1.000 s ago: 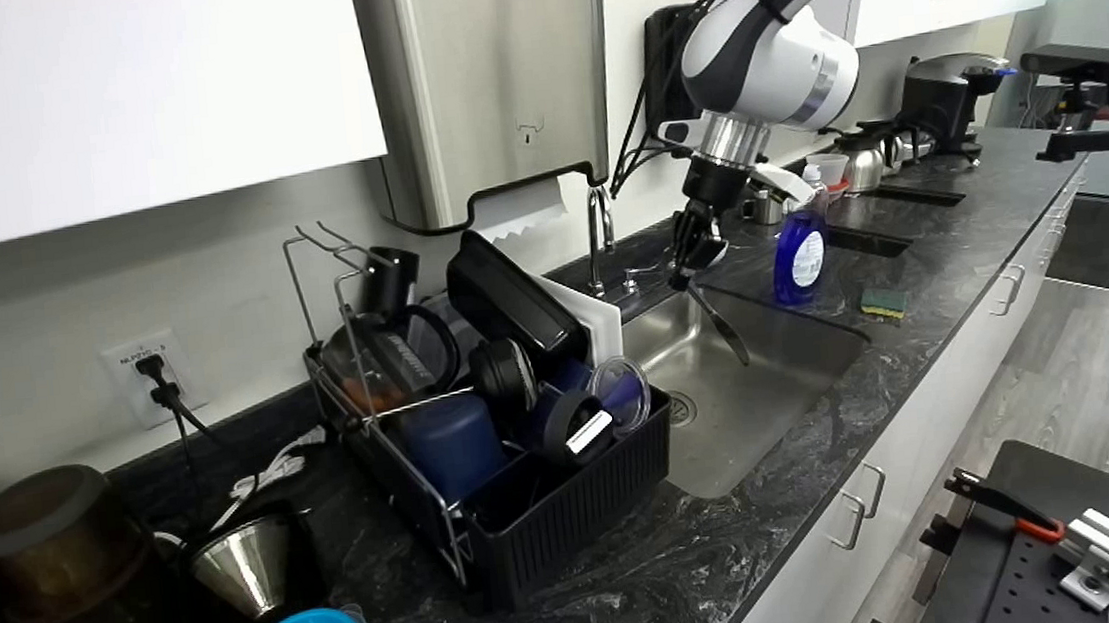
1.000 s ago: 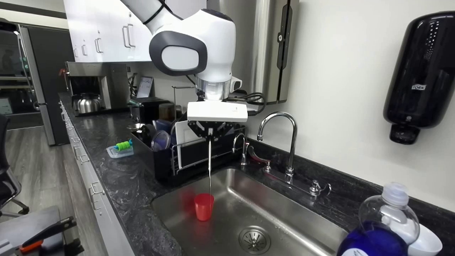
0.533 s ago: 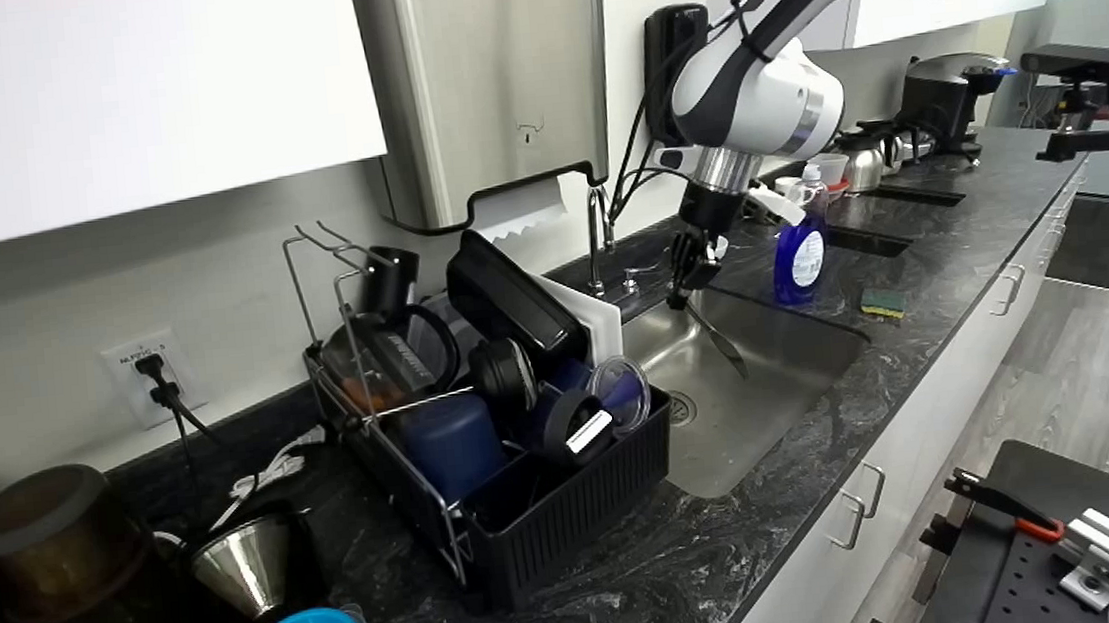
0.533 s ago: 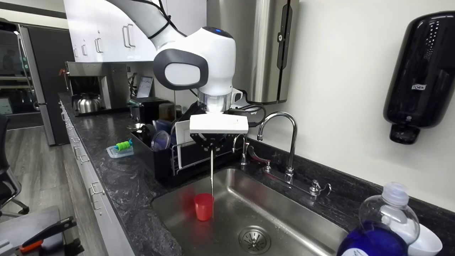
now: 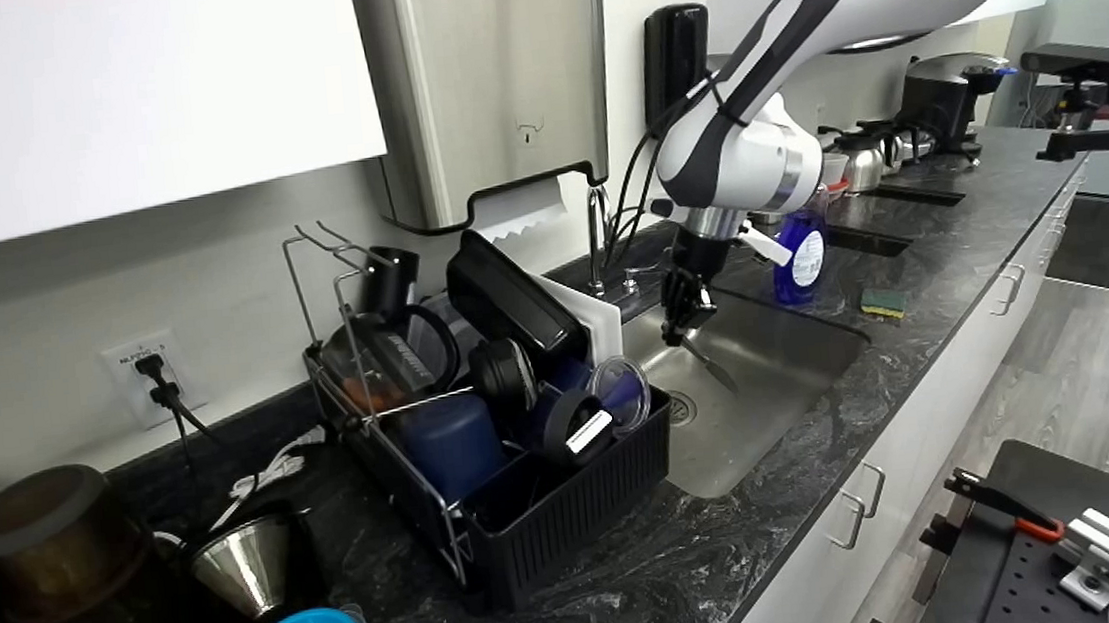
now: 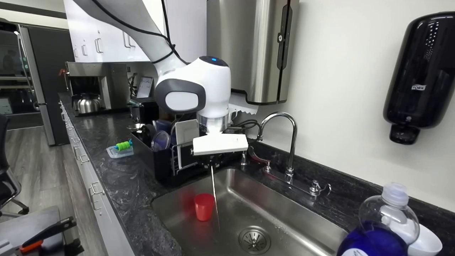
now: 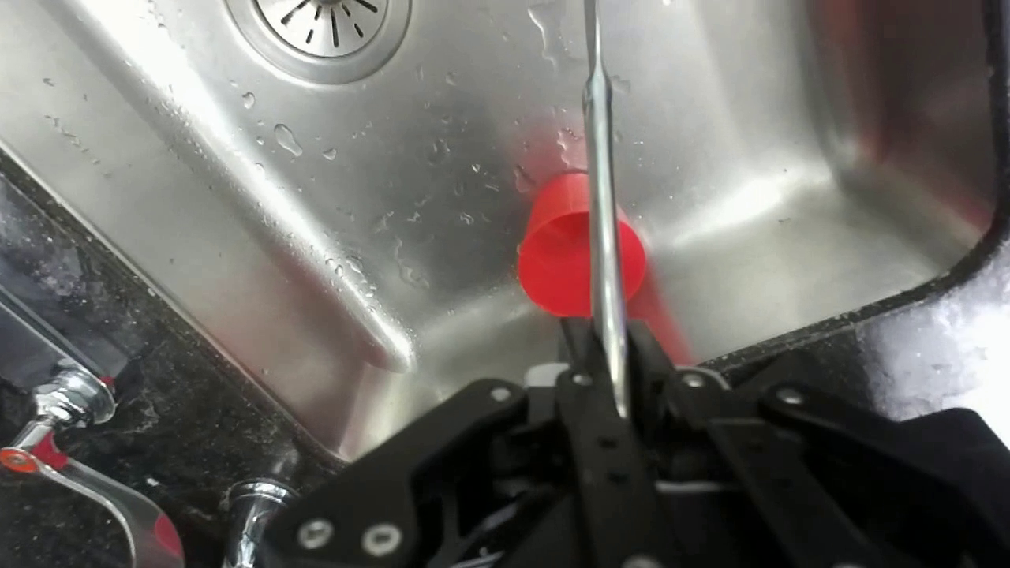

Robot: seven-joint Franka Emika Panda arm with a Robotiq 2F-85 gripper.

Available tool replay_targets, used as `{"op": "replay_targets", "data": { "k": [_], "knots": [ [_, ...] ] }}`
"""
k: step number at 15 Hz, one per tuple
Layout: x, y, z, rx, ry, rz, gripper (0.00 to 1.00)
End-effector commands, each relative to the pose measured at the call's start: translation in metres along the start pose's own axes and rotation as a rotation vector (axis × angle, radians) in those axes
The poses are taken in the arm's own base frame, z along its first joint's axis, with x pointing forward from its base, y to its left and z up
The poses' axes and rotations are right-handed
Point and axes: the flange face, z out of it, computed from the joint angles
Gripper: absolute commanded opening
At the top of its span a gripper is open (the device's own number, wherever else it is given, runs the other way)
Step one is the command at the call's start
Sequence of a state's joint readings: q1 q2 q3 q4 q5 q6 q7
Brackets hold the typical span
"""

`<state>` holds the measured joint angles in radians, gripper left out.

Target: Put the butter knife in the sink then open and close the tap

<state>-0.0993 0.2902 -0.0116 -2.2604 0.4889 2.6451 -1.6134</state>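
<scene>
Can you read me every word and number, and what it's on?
"TORK": on the black wall dispenser.
Perhaps "NLP": on the wall outlet; the rest is blurred.
Too small or blurred: soap bottle label, leaning card, and in the dish rack the jug's lettering and white sticker.

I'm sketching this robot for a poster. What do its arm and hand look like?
The arm is white and rounded, with dark grey trim and a silvery collar near the wrist. Black cables run along it, and a small blue light shows on a joint. The hand is black, with angular links and silvery screws; above it sits a white bar-shaped housing.
</scene>
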Motion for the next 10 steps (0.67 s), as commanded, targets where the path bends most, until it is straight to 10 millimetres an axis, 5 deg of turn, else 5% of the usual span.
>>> {"op": "replay_targets", "data": {
  "k": [1, 10],
  "knots": [
    [-0.004, -0.001, 0.015, -0.031, -0.013, -0.082, 0.03],
    [-0.013, 0.008, 0.043, -0.111, -0.007, -0.172, 0.03]
  ]
}}
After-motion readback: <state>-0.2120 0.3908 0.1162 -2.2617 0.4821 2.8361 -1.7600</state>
